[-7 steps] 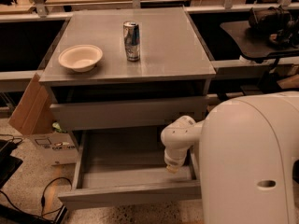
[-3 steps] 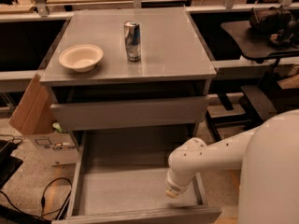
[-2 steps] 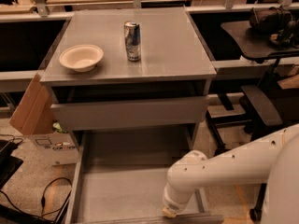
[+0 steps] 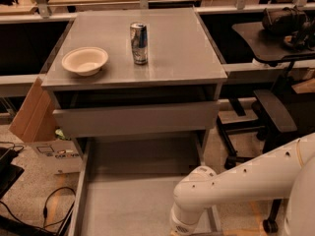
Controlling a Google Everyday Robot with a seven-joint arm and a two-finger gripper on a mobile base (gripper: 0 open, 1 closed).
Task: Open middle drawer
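The middle drawer (image 4: 130, 195) stands drawn far out toward the near side, its left wall reaching the view's near edge. The hand (image 4: 183, 228) is low at the drawer's near right, cut off by the frame, so I cannot tell its grip. A chair (image 4: 269, 113) stands just right and a cardboard box (image 4: 28, 113) left.

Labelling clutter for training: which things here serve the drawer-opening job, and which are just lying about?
Job: middle drawer, pulled out; arm, its pincer out of view below, at the drawer's front.
Lying about: bowl, can, cardboard box, chair.
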